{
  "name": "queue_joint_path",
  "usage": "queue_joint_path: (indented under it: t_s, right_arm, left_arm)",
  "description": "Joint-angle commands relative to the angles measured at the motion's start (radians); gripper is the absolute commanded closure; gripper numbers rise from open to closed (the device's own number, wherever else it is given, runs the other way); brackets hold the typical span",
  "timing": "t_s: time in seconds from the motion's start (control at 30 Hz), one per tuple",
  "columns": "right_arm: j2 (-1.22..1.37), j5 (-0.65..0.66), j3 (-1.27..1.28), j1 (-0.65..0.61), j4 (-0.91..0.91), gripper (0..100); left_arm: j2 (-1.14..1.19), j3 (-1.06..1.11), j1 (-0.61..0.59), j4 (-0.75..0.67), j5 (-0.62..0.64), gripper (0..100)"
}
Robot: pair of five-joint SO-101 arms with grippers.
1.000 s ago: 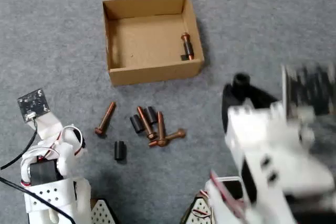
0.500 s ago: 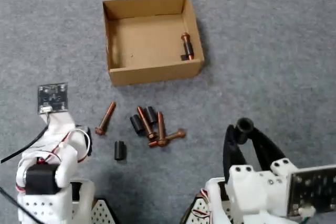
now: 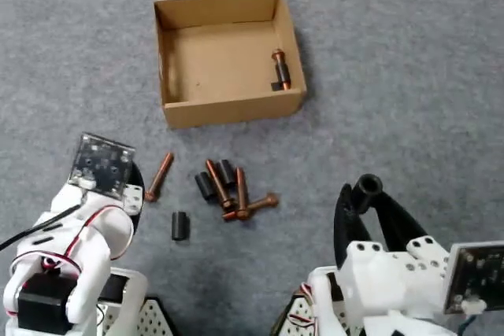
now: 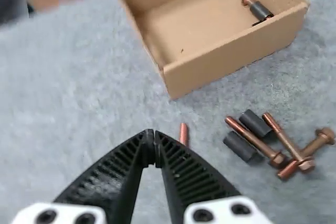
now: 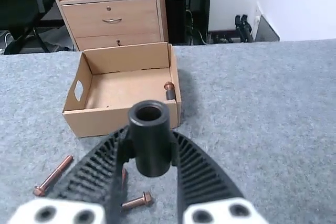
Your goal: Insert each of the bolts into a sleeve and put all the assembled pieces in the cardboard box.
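From here I count four loose bolts point(image 3: 157, 177) and three loose sleeves point(image 3: 180, 226) on the table just before the cardboard box point(image 3: 232, 108). One assembled piece point(image 3: 279, 70) lies inside it. The right gripper point(image 5: 150, 148) clamps a fourth sleeve point(image 5: 150, 127) upright, and the left gripper point(image 4: 154, 148) is pinched closed and holds nothing.

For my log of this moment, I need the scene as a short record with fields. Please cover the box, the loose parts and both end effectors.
cardboard box: open, on the grey table, one assembled piece inside by a side wall
lone bolt: on the table, apart from the others
clustered bolts: three, overlapping
loose sleeves: three, two beside the cluster
left end effector: shut, empty, near the lone bolt
right end effector: shut on a sleeve, roughly upright
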Motion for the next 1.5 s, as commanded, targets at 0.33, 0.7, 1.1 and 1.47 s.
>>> queue_joint_path:
  t_s: [0.33, 0.7, 1.1, 1.47]
  right_arm:
    - [0.070, -0.017, -0.101, 0.004, 0.008, 99.8]
    - [0.064, -0.018, -0.012, 0.004, 0.009, 99.8]
    - [0.068, -0.020, 0.031, 0.004, 0.009, 99.8]
    - [0.068, -0.021, 0.077, 0.004, 0.005, 99.8]
  left_arm:
    - [0.719, -0.552, -0.034, 0.166, -0.400, 98]
    - [1.115, -0.606, -0.040, 0.180, -0.146, 98]
    - [1.188, -0.486, -0.034, 0.023, -0.005, 90]
    - [1.198, -0.614, -0.100, 0.272, 1.177, 94]
